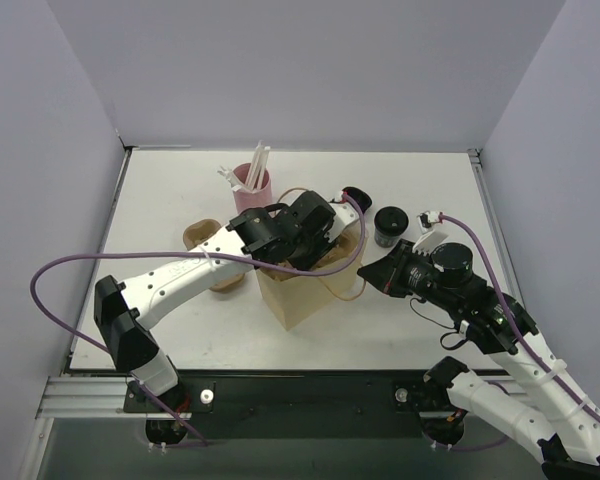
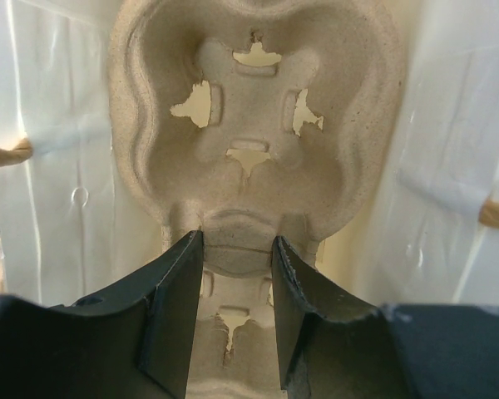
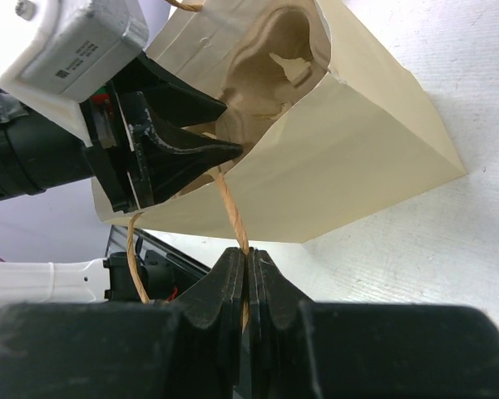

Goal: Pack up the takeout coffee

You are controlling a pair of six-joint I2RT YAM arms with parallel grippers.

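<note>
Gripping the cup tray point(image 2: 254, 125), left hand point(image 2: 237, 243) sits in bag point(image 3: 358, 158); right hand point(image 3: 247, 259) pinches handle point(image 3: 229, 208).

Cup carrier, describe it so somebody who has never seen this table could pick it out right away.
At the middle of the white table stands an open tan paper bag. Inside its mouth, pinched on its middle ridge by the left hand, is the cup carrier: moulded brown pulp with round wells and torn slots, the only thing seen in the bag.
</note>
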